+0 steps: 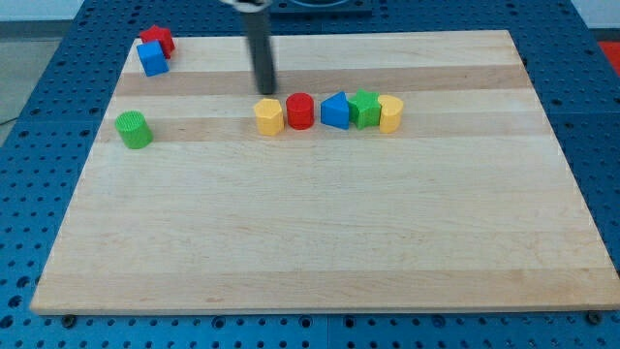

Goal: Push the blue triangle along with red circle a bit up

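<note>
rod (260, 44) top cut off, blurred

The wooden surface (320, 242) is carrying a row: yellow hexagon (268, 116), red circle (299, 111), blue triangle (335, 111), green block (364, 108), yellow block (390, 113). Green cylinder (133, 129), blue cube (152, 58) and red block (158, 39) are sitting towards the view's left.

One raised view from the wooden board (320, 242)'s near edge, angled downward, whole board within frame.
</note>
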`<state>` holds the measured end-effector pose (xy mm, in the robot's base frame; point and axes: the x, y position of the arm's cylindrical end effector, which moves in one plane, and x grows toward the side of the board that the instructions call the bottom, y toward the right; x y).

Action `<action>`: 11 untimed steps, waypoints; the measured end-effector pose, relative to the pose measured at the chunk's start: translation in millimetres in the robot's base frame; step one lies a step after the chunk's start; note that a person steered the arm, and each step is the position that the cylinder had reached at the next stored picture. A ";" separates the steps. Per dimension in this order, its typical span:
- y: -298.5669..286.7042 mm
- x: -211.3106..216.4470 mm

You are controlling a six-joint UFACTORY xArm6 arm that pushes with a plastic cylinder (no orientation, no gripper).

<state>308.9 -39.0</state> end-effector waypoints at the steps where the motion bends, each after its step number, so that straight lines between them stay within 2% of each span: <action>1: 104.4 0.0; 2: 196.1 8.0; 3: 234.0 47.7; 4: 194.1 70.7; 6: 76.9 73.2; 7: 51.3 93.1; 8: 23.8 78.7; 9: 20.8 40.7; 10: 18.6 21.7; 11: 18.4 43.4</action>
